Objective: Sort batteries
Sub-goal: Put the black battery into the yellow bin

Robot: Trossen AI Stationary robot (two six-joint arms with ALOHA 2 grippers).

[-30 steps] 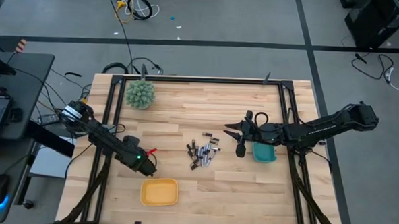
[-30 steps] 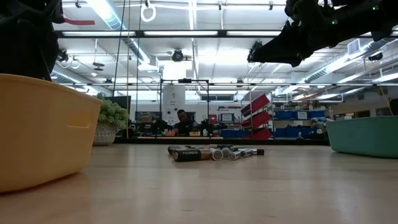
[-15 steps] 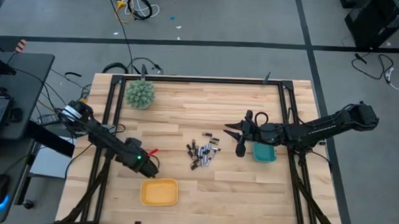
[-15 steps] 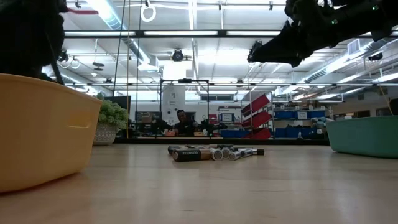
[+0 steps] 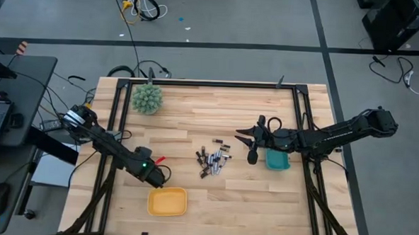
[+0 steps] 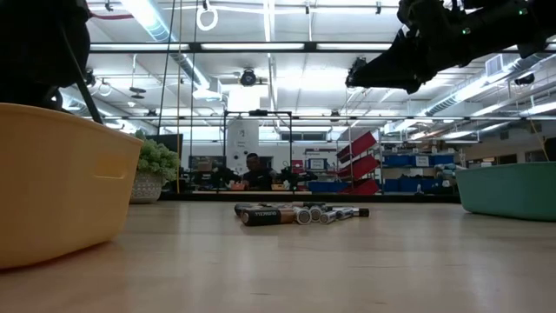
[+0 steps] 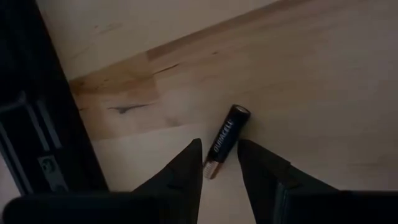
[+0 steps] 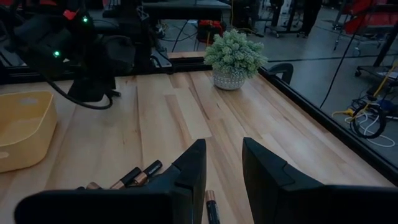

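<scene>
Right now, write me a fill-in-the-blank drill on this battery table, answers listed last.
1. The left gripper stands open with a single ____ lying on the wood between its fingers.
2. The tray nearest the left gripper is ____ in colour.
3. The right gripper hovers beside the ____ tray.
4. The pile of batteries lies between the two ____.

Missing words: battery; yellow; teal; trays
</scene>
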